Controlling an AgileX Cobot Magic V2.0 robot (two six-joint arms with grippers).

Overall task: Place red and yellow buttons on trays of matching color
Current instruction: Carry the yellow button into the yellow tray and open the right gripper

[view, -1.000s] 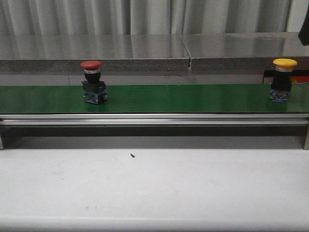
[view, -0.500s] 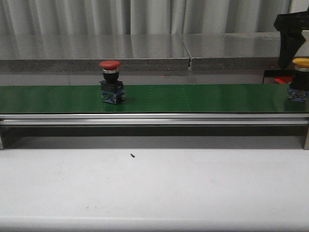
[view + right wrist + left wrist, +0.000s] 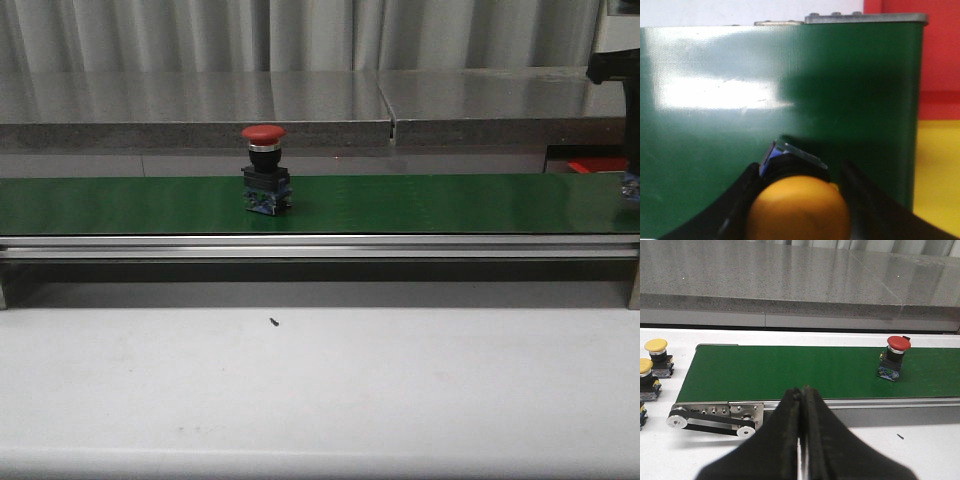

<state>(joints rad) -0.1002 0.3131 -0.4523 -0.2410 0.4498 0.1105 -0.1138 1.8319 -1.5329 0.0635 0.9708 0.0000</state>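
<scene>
A red button (image 3: 264, 170) stands upright on the green belt (image 3: 420, 203), left of the middle; it also shows in the left wrist view (image 3: 895, 357). A yellow button (image 3: 800, 205) stands near the belt's right end, between the fingers (image 3: 740, 200) of my right gripper (image 3: 800, 167). The jaws straddle its cap, touching it on both sides. In the front view only its base (image 3: 631, 190) shows at the right edge, under my right arm (image 3: 615, 70). My left gripper (image 3: 801, 390) is shut and empty, in front of the belt.
A red tray (image 3: 940, 60) and a yellow tray (image 3: 937, 170) lie just past the belt's right end. Two more yellow buttons (image 3: 656, 354) (image 3: 645, 375) stand on the white table off the belt's left end. A grey stone ledge (image 3: 200, 100) runs behind the belt.
The red button has ridden the belt to the right. The yellow button has moved to the right edge of the front view, and my right gripper has come down around it.
</scene>
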